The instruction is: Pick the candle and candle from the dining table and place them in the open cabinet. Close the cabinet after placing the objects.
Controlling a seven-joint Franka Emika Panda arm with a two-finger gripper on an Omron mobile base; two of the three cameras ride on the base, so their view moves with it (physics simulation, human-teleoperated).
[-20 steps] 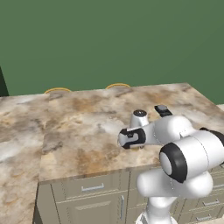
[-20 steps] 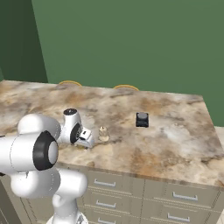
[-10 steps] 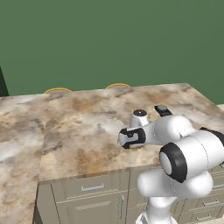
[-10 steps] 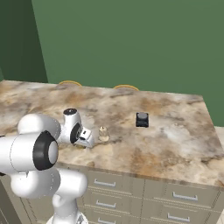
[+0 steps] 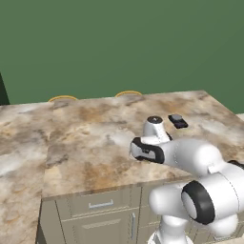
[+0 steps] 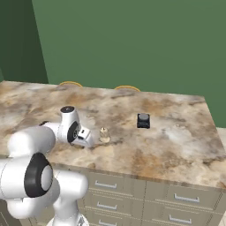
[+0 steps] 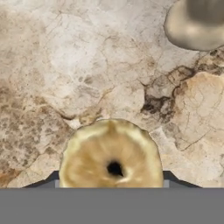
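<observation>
In the hand view the squat golden-brown candle (image 7: 109, 151) with its dark wick hole stands on the dining table (image 7: 65, 65). My gripper (image 7: 111, 181) is shut on it, a dark fingertip (image 7: 47, 181) pressing each side. The pale cream candle (image 7: 197, 24) stands just beyond it, untouched. From the right base view the cream candle (image 6: 104, 134) stands upright right of my gripper (image 6: 86, 140), which is low on the marbled table (image 6: 176, 132). In the left base view the hand (image 5: 145, 150) covers the golden-brown candle. The cabinet is out of view.
A small black object (image 5: 177, 121) (image 6: 143, 120) lies on the table beyond the hand. Two yellow chair backs (image 5: 63, 98) (image 5: 128, 93) peek over the table's far edge against the green wall. Drawer fronts (image 6: 185, 198) line the base below.
The fingers have closed in on the golden-brown candle. The arm has shifted; both candles have stayed where they were.
</observation>
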